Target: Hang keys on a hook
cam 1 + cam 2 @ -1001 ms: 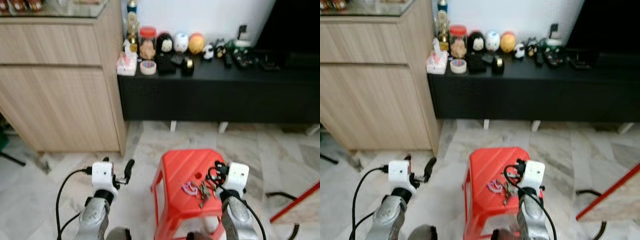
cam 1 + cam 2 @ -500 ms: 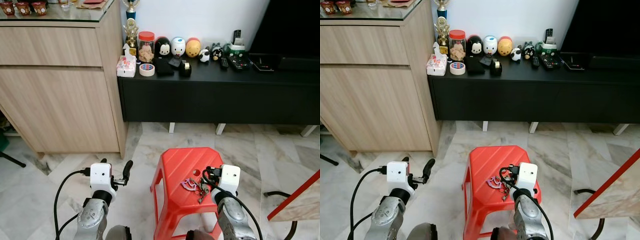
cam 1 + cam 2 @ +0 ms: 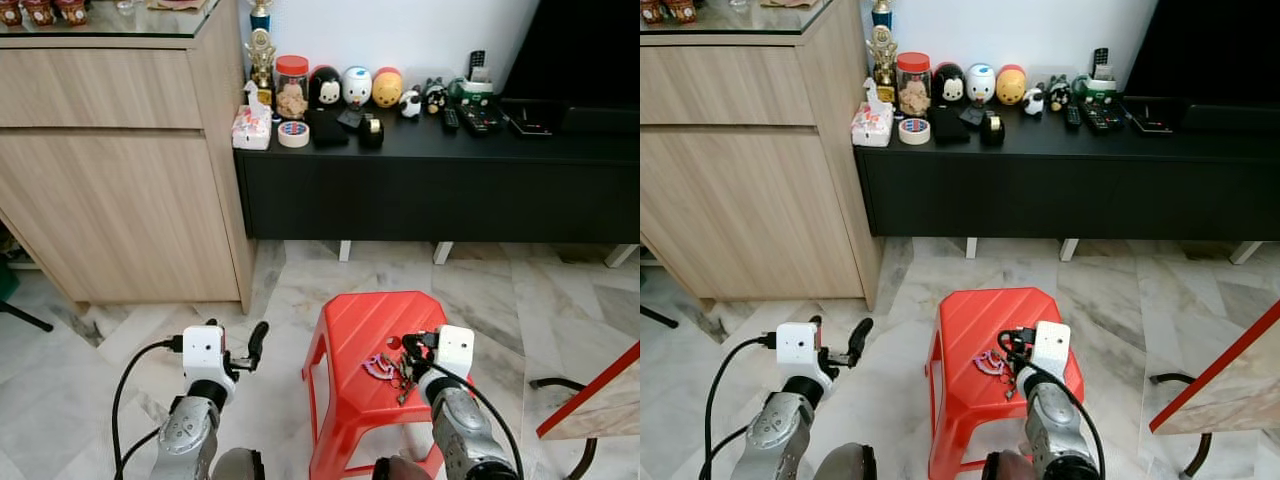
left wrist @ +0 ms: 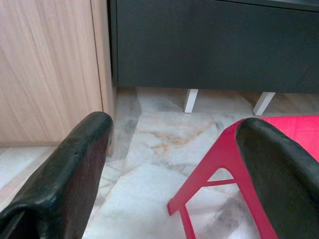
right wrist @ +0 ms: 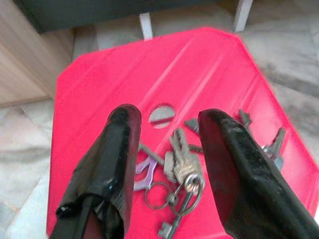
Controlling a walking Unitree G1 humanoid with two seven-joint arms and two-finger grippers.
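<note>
Keys [image 5: 180, 167] lie between the parted right tool [image 5: 167, 144] fingers.

A pale wood cabinet [image 3: 120, 160] stands beside a low black console [image 3: 430, 190] on a marble floor [image 3: 90, 350].

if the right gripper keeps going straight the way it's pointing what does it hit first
Most likely the keys: the open right gripper points down at the bunch lying on the red stool, with the keys between its fingers. Depth is hard to judge.
</note>
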